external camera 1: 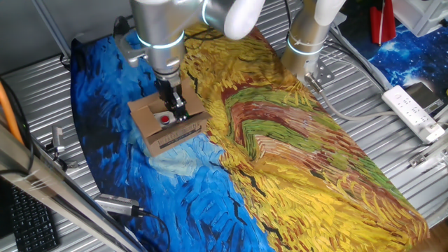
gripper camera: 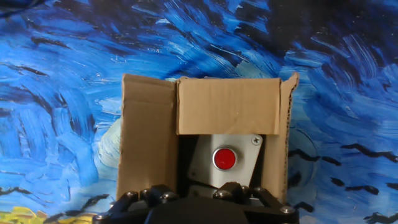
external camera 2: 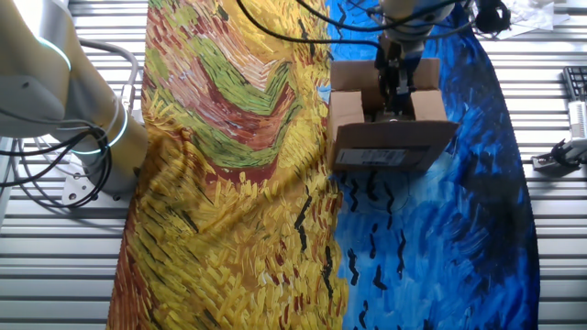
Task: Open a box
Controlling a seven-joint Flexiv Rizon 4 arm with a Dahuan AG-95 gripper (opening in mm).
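The box (external camera 1: 168, 129) is a small brown cardboard carton on the blue part of the painted cloth. It also shows in the other fixed view (external camera 2: 385, 147), with a white label on its near side. My gripper (external camera 1: 175, 112) reaches down into its open top (external camera 2: 396, 101); the fingers are partly open and hold nothing. In the hand view the box (gripper camera: 227, 106) has its left flap standing up and its far flap partly over the opening. A red button (gripper camera: 224, 158) on a pale plate sits inside. Only the gripper's dark knuckles (gripper camera: 193, 208) show there.
The painted cloth (external camera 1: 294, 154) covers a ribbed metal table. A second arm's base (external camera 1: 308, 42) stands at the cloth's far edge, also in the other fixed view (external camera 2: 83, 119). A white power strip (external camera 1: 413, 108) lies at the right and a keyboard (external camera 1: 28, 217) at the lower left.
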